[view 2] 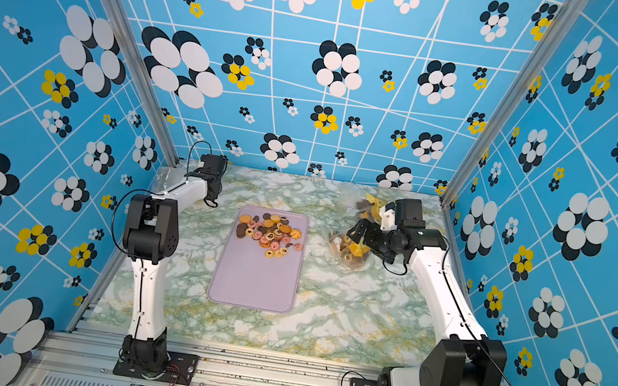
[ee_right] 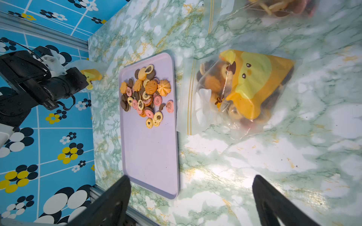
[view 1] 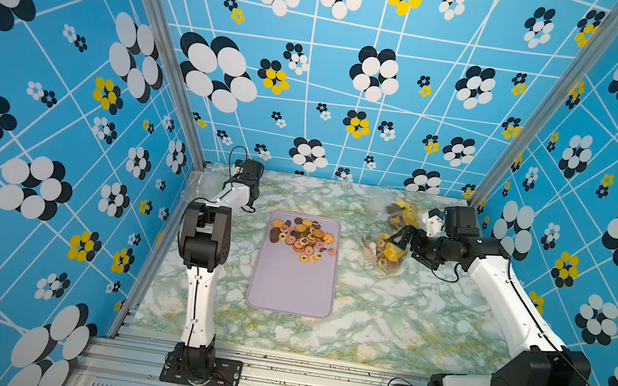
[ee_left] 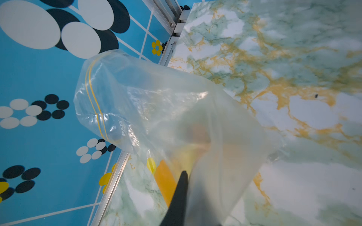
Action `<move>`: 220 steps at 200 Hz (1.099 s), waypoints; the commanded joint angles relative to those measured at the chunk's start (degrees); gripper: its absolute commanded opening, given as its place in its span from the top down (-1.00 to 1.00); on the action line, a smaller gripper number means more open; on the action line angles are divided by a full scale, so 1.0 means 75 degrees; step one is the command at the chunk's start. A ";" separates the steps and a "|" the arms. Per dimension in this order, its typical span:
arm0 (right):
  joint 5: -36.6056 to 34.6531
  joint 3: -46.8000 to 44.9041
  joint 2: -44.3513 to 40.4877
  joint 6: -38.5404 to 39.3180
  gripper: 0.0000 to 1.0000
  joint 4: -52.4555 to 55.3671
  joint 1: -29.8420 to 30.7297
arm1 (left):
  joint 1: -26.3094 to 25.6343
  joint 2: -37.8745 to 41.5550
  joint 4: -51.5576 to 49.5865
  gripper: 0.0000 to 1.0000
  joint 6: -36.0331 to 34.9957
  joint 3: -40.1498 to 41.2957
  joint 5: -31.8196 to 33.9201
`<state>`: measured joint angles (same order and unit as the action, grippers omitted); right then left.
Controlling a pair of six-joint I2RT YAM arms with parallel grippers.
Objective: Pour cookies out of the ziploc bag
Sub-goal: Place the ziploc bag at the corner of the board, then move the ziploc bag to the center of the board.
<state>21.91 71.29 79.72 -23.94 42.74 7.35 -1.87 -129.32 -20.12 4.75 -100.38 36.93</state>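
Dozens of cookies lie heaped on the tray's far half. More sit in the near bag, just beside the tray, and in the far bag behind it. The right claw gapes wide near the near bag, holding nothing. The left claw is at the table's far corner with the empty bag draped over a finger; gripping or loose, I cannot tell. Risks: that film clings and drags; the near bag, pinched at its belly, crushes cookies; tipped off-line, it spills onto the table.

Ziploc bag: faint white print, "PATA".
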 commanded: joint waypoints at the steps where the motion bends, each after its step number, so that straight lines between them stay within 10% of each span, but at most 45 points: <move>1: -0.0419 -0.0238 -0.0235 0.0207 -0.98 0.0329 -0.0031 | -0.0101 0.0451 0.0331 0.46 0.0117 0.0486 -0.0032; 56: -0.0521 -0.0224 0.0027 0.0333 -0.98 0.0321 0.0002 | -0.0167 0.1588 0.0162 -1.00 0.0417 0.1065 -0.0490; 104: -0.0472 0.0501 0.0910 0.0393 -0.88 0.0321 0.0402 | -0.0107 0.2333 -0.1208 -0.99 0.0954 0.0463 -0.1930; 169: -0.0282 0.2413 0.2737 0.0624 -0.18 0.1061 0.0837 | -0.0056 0.3834 -0.1390 -0.99 0.2823 0.1693 -0.7491; 220: -0.0273 0.4221 0.4193 0.0898 0.11 0.2304 0.1135 | -0.0056 0.4068 -0.0995 -0.99 0.3625 0.2428 -0.9482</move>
<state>19.18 97.82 107.35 -19.00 52.23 14.24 -2.66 -99.00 -28.69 27.88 -83.29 -22.76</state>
